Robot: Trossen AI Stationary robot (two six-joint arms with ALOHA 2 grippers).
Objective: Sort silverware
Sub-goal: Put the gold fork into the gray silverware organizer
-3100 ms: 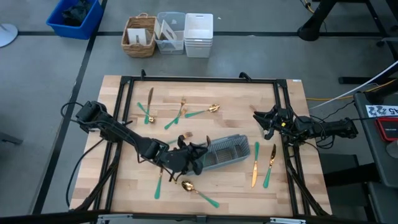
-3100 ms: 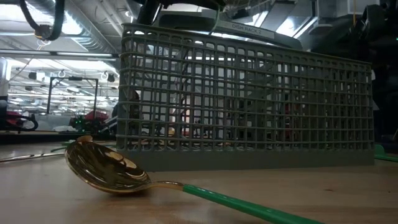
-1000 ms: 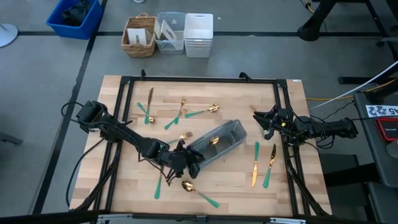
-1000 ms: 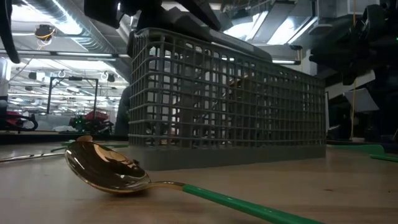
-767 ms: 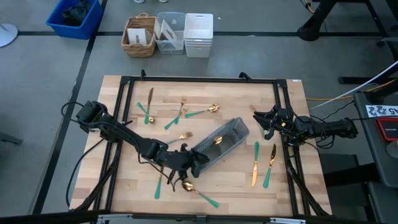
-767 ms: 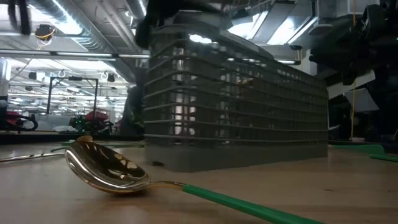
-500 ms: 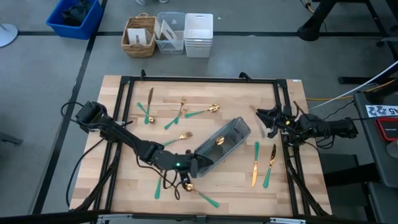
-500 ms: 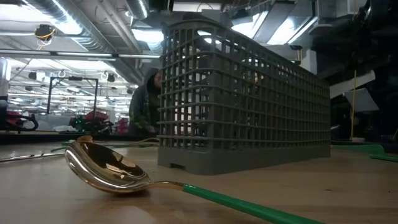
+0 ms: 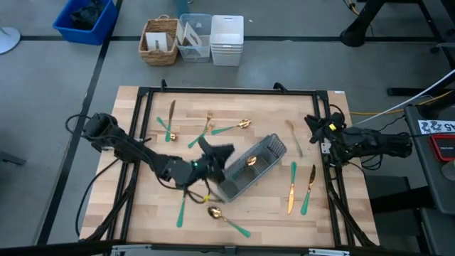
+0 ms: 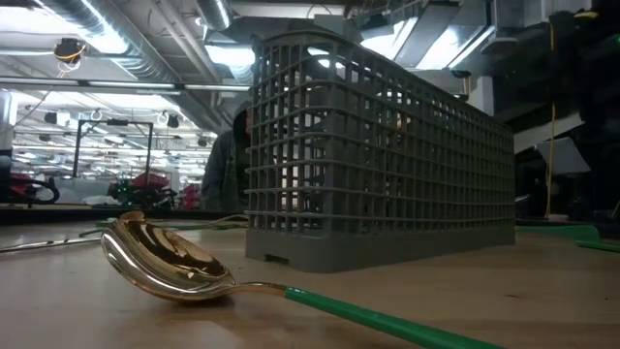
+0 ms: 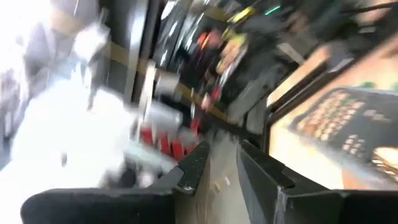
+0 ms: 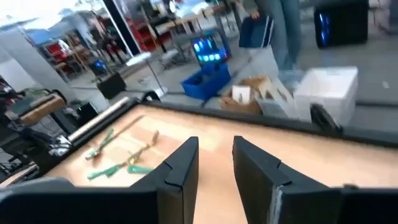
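Observation:
The grey slotted caddy (image 9: 250,168) stands upright on its base mid-table, lying diagonally; a gold piece (image 9: 250,161) shows inside it. Teal-handled silverware lies flat around it: a knife (image 9: 170,118), fork (image 9: 203,129) and spoon (image 9: 232,128) far left, two knives (image 9: 291,187) (image 9: 308,188) at the right, and a spoon (image 10: 165,258) near the front. My left gripper (image 9: 222,151) hovers raised over the caddy's left end, open and empty (image 11: 224,158). My right gripper (image 9: 313,123) hangs open and empty (image 12: 214,152) at the table's right edge.
A wicker basket (image 9: 159,41), a clear bin (image 9: 195,37), a white bin (image 9: 227,39) and a blue bin (image 9: 85,18) stand on the floor beyond the far edge. Black frame rails (image 9: 234,91) border the table. A person (image 10: 228,160) shows behind the caddy.
My left gripper swung the caddy's far end a little more toward the far right. It then came off the caddy's near-left end, rising toward the far edge and rolling about its own axis. The caddy stays on the table. My right gripper drew back toward the far right and turned, uncovering a fork beside it.

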